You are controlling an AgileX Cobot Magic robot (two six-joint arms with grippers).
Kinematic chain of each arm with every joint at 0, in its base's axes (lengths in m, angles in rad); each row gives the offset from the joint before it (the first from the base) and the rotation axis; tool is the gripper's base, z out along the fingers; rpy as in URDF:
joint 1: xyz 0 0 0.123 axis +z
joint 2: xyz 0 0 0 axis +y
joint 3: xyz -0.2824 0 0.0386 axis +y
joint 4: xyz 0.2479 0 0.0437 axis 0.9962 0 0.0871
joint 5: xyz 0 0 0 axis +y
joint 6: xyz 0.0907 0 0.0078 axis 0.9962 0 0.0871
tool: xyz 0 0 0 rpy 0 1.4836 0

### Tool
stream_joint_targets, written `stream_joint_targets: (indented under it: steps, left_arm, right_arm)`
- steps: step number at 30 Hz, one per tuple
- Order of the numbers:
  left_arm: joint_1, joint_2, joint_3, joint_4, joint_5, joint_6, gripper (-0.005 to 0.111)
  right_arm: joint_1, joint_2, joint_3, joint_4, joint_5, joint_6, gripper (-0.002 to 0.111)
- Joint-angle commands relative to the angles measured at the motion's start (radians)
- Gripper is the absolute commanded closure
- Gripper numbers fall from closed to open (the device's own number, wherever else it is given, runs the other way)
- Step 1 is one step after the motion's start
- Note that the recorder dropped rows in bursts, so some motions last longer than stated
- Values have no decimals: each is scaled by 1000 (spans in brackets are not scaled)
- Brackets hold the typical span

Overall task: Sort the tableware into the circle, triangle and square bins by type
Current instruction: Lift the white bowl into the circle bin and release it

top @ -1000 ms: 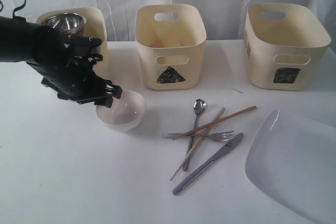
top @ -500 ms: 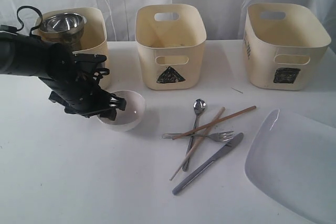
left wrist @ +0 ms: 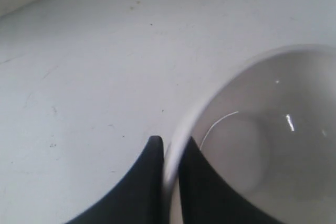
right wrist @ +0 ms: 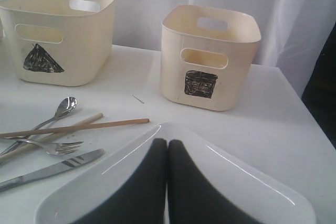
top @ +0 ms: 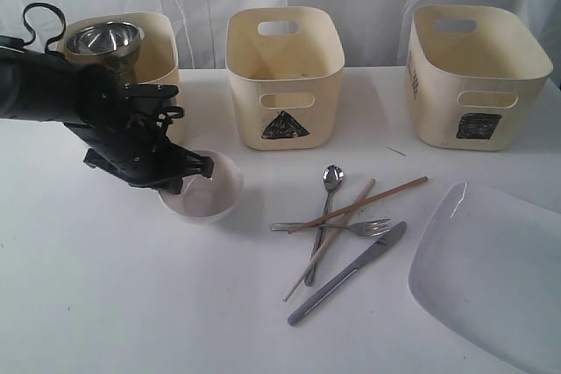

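Observation:
My left gripper [top: 198,169] [left wrist: 172,141] is shut on the left rim of the small white bowl [top: 212,196] [left wrist: 262,145], one finger inside and one outside. A steel bowl [top: 105,38] sits in the left bin [top: 165,57], whose mark the arm hides. The triangle bin [top: 285,76] [right wrist: 58,35] and square bin [top: 478,76] [right wrist: 210,56] stand behind. Spoon [top: 331,179], fork [top: 355,228], knife [top: 351,271] and two chopsticks [top: 359,205] lie together mid-table. My right gripper [right wrist: 168,142] is shut, empty, above the large white plate [top: 491,278] [right wrist: 105,187].
A white curtain hangs behind the three bins. The table's right edge runs just past the square bin in the right wrist view. A thin short sliver [top: 396,151] lies on the table between the triangle and square bins.
My left gripper came down over the bowl's rim and its jaws went from wide open to shut on it. The bowl shifted slightly. The right gripper stayed put.

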Motion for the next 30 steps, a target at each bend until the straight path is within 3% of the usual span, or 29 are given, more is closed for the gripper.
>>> stream_joint_targets:
  steps: [1,10,14,17,22,26,30]
  left_arm:
    - [-2,-37,13,21,91,28,107]
    - [-2,-264,13,21,86,139,107]
    - [1,-394,13,34,-6,173,107]
    - [4,-434,13,135,-79,173,107]
    - [92,-409,-44,176,-96,109,107]
    - [215,-328,-140,176,-100,48,107]
    - [260,-231,-229,167,-109,48,107]
  right_arm:
    - [-6,-6,5,-3,-6,4,108]
    - [-6,-6,5,-3,-6,4,108]
    - [-6,-6,5,-3,-6,4,108]
    - [-6,-6,5,-3,-6,4,108]
    - [-6,-6,5,-3,-6,4,108]
    - [-6,-6,5,-3,-6,4,108]
    - [-6,-6,5,-3,-6,4,108]
